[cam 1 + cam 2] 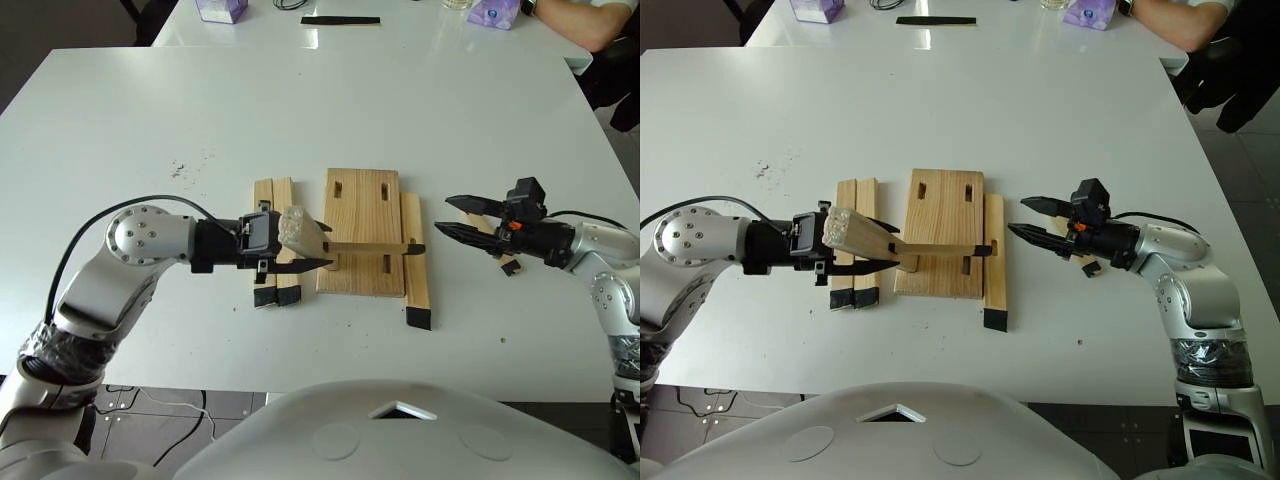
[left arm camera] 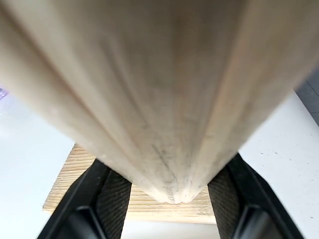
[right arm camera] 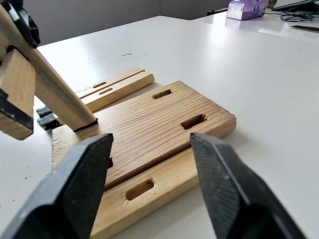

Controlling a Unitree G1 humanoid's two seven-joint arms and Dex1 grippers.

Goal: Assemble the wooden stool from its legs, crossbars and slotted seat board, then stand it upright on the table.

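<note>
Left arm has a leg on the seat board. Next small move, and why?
Probably release the leg with the left gripper and pull back. It leans, its lower end on the seat board at the near left corner; the other corners show slots. The right gripper hangs open beside the board, free to steady it.

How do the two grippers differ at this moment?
The left gripper is opening around a wooden leg; the right gripper is open and empty. The left gripper sits at the left edge of the seat board, the right gripper off its right side. Both point toward the board.
</note>
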